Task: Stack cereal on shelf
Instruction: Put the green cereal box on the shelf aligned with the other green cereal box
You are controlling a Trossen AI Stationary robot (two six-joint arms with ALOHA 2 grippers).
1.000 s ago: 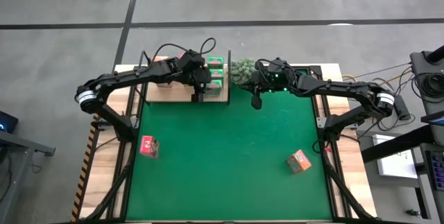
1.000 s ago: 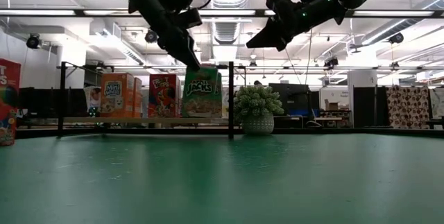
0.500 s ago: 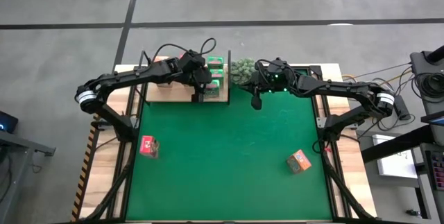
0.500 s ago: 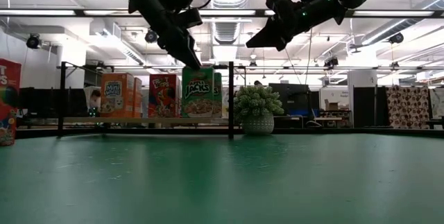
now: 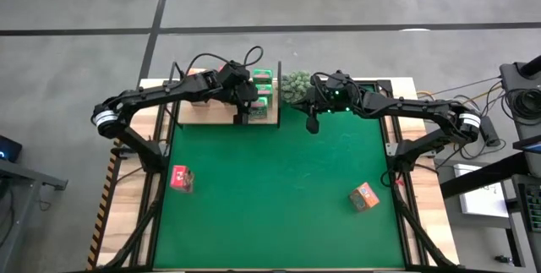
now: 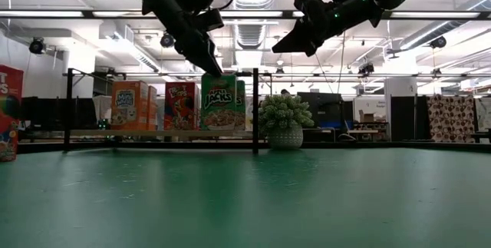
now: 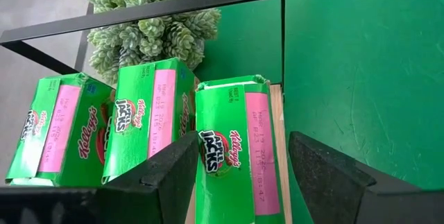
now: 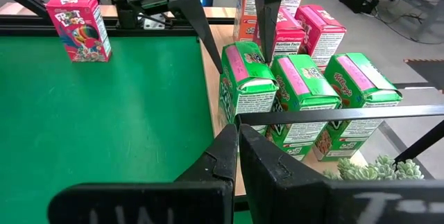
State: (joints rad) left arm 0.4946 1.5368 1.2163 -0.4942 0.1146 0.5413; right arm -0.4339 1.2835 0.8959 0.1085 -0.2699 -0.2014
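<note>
The shelf [image 5: 211, 111] stands at the mat's far edge. On it are orange [image 6: 129, 104] and pink-red [image 6: 180, 104] cereal boxes and three green ones [image 7: 149, 123] in a row at its right end. My left gripper [image 7: 243, 141] hovers open over the nearest green box [image 8: 246, 78], one finger on each side of its top. That box rests on its base on the board. My right gripper [image 8: 237, 130] is shut and held in the air right of the shelf, above the mat's far part. A pink-red box [image 5: 181, 177] and an orange box [image 5: 364, 196] stand on the mat.
A bushy plant in a white pot [image 6: 285, 121] stands just right of the shelf's black upright [image 6: 255, 110], between the two arms. The green mat [image 5: 279, 188] lies open between the two loose boxes. Cables run behind the shelf [image 5: 228, 57].
The nearest green box has settled from a slight tilt to standing straight on the shelf beneath my left gripper. Both arms have kept still.
</note>
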